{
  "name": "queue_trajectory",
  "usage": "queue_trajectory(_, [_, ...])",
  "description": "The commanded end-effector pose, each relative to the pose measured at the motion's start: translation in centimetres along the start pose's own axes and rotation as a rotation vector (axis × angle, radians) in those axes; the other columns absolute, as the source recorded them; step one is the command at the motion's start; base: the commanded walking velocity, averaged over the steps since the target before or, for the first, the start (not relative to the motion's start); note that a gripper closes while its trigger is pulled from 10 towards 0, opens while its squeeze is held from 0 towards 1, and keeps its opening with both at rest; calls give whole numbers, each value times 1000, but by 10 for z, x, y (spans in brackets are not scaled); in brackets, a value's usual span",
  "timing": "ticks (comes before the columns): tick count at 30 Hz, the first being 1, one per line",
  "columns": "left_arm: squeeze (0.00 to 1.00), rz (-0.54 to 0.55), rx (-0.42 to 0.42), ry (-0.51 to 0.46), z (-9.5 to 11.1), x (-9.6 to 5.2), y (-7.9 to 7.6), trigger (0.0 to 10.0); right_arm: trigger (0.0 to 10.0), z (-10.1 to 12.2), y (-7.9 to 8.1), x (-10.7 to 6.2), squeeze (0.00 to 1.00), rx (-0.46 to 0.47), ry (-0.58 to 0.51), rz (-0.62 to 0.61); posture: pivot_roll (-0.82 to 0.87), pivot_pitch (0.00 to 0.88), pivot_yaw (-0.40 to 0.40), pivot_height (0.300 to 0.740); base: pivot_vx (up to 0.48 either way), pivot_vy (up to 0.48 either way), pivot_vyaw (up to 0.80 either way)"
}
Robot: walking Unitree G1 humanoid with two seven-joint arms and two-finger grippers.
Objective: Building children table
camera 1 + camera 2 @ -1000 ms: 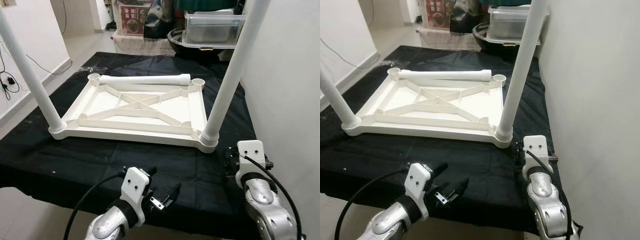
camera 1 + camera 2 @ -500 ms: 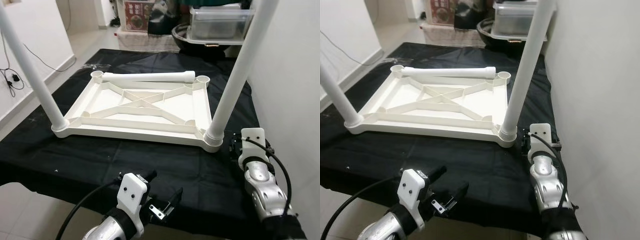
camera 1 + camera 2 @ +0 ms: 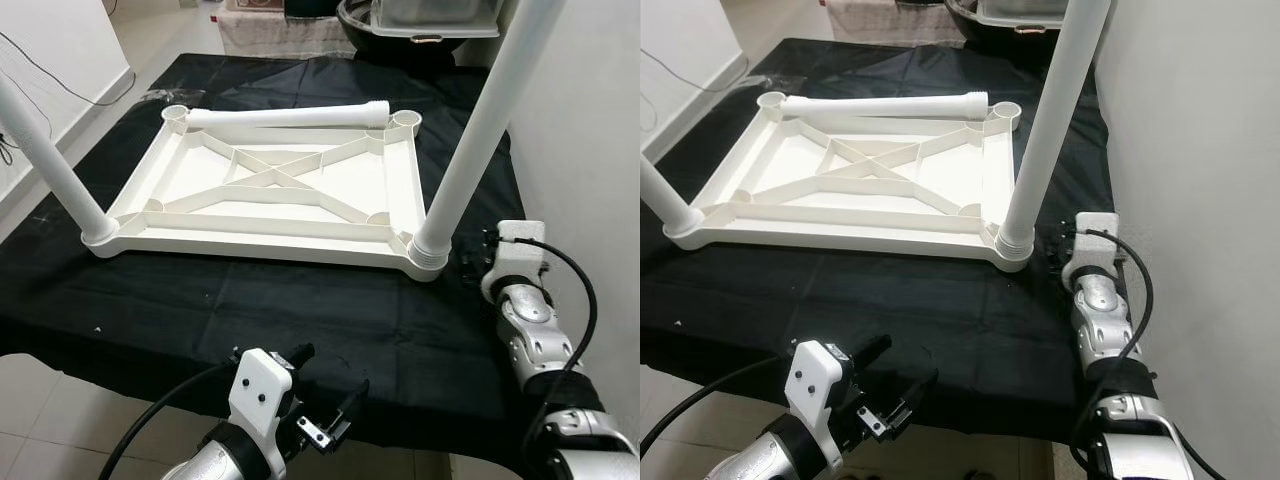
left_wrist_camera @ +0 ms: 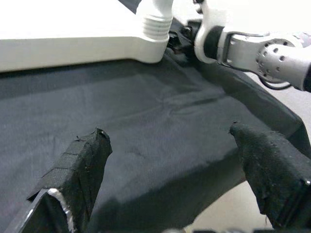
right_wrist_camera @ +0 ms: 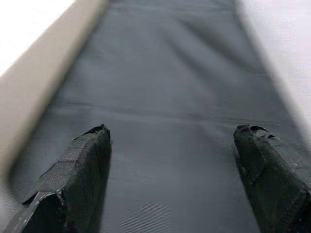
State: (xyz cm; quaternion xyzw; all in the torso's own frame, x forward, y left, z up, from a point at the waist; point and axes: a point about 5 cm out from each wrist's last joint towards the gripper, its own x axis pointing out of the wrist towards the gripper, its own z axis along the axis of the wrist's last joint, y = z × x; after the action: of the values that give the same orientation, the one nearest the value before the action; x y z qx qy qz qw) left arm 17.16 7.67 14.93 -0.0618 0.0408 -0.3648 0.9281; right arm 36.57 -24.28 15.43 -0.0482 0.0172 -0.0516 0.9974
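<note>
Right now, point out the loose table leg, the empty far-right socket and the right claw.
loose table leg [image 3: 285, 117], left eye view, middle of the tube.
empty far-right socket [image 3: 405, 119], left eye view, its round rim.
right claw [image 5: 172, 182], right wrist view, midway between fingertips.

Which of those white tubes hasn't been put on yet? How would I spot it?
Find the white tabletop lying upside down on the black cloth. Along its far edge, between two empty corner sockets, rests the loose leg. It lies flat, while the other two legs stand upright in the near corners.
</note>
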Motion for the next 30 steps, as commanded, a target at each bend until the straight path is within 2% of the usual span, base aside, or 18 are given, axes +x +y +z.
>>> queue_trajectory(1, [0,-7,-9,15,0,-2,-2,10000,10000,-13,4,-3,0,1,33,52,127,266,-7,740,0,0,0])
queue_trajectory(8, [0,-1,-7,13,0,-1,-1,10000,10000,-14,10,-2,0,-27,20,173,121,265,-10,740,0,0,0])
queue_trajectory(10, [0,-1,-7,13,0,-1,-1,10000,10000,-14,10,-2,0,-27,20,173,121,265,-10,740,0,0,0])
queue_trajectory(11, [0,0,-7,14,1,0,-1,10000,10000,-13,13,-2,0,-38,12,241,119,264,-10,740,0,0,0])
queue_trajectory(12, [0,0,-7,14,1,0,-1,10000,10000,-13,13,-2,0,-38,12,241,119,264,-10,740,0,0,0])
queue_trajectory(14, [0,2,-7,14,1,1,0,10000,10000,-16,25,-6,0,-45,33,451,117,261,-9,740,0,0,0])
queue_trajectory(15, [0,2,-7,14,1,1,0,10000,10000,-16,25,-6,0,-45,33,451,117,261,-9,740,0,0,0])
queue_trajectory(17, [0,5,-8,15,1,2,1,10000,10000,-20,34,-11,0,-97,84,639,116,260,-13,740,0,0,0])
queue_trajectory(18, [0,6,-9,15,1,2,2,10000,10000,-21,37,-13,0,-121,101,692,116,260,-13,740,0,0,0])
queue_trajectory(20, [0,6,-9,16,0,2,2,10000,10000,-20,41,-16,0,-155,121,773,113,259,-13,740,0,0,0])
queue_trajectory(22, [0,6,-9,16,0,2,2,10000,10000,-20,41,-16,0,-155,121,773,113,259,-13,740,0,0,0])
queue_trajectory(25, [0,6,-9,16,0,3,2,10000,10000,-15,48,-19,0,-162,132,872,109,256,-12,740,0,0,0])
queue_trajectory(26, [0,6,-9,16,0,3,2,10000,10000,-15,48,-19,0,-162,132,872,109,256,-12,740,0,0,0])
queue_trajectory(29, [0,3,-9,16,0,5,3,10000,10000,-8,62,-33,0,-144,139,1105,106,253,-13,740,0,0,0])
queue_trajectory(30, [0,3,-9,16,0,5,3,10000,10000,-8,62,-33,0,-144,139,1105,106,253,-13,740,0,0,0])
